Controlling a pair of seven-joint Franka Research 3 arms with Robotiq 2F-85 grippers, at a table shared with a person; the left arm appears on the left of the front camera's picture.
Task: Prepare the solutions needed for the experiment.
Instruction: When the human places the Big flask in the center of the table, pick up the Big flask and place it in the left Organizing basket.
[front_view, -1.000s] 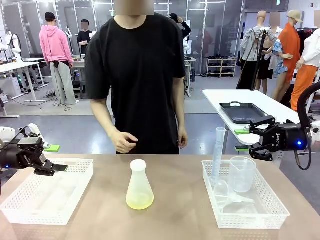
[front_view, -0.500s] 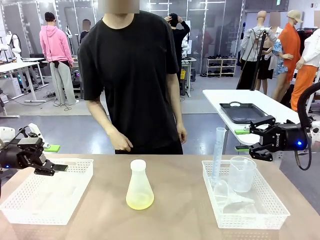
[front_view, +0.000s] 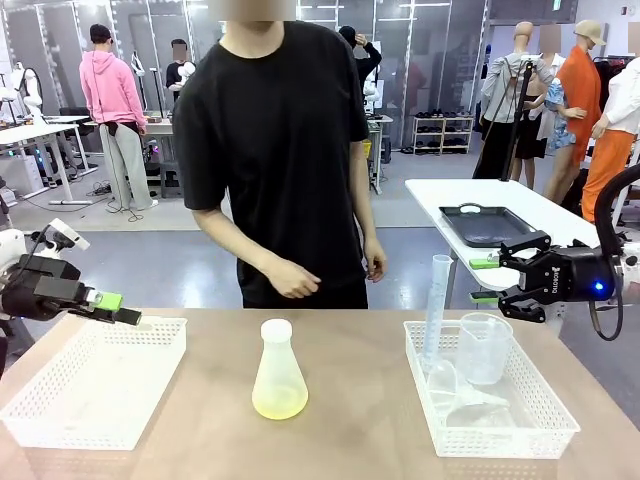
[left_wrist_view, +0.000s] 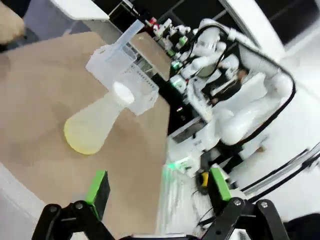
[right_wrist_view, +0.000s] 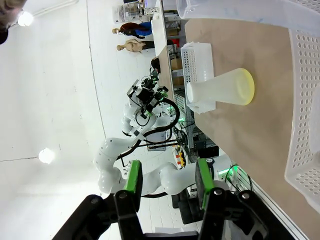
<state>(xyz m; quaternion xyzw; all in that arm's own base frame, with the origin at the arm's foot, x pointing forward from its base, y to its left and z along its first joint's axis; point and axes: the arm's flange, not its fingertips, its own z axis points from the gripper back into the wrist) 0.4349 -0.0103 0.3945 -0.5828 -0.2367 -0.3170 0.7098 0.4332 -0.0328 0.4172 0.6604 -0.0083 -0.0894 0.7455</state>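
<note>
**Solutions** (front_view: 279, 403): shallow pale yellow layer in the bottom of a frosted conical flask (front_view: 278, 365), which stands upright with a white cap, mid-counter (front_view: 340, 445), between two white baskets.
**Left basket** (front_view: 60, 425): my left gripper (front_view: 120, 308) hangs over its far rim, fingers spread, holding nothing.
**Right basket** (front_view: 545, 440): holds a beaker (front_view: 485, 345), a measuring cylinder (front_view: 437, 295) and a funnel (front_view: 447, 382).
**My right gripper** (front_view: 507, 280): fingers spread, empty, in the air beyond that basket's far right corner.
**Person's hand** (front_view: 292, 280): beyond the counter's far edge.

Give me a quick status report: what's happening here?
Left gripper open, by left basket. Right gripper open, near right basket. Solutions in flask, table centre, untouched. Person's hand beyond flask.
</note>
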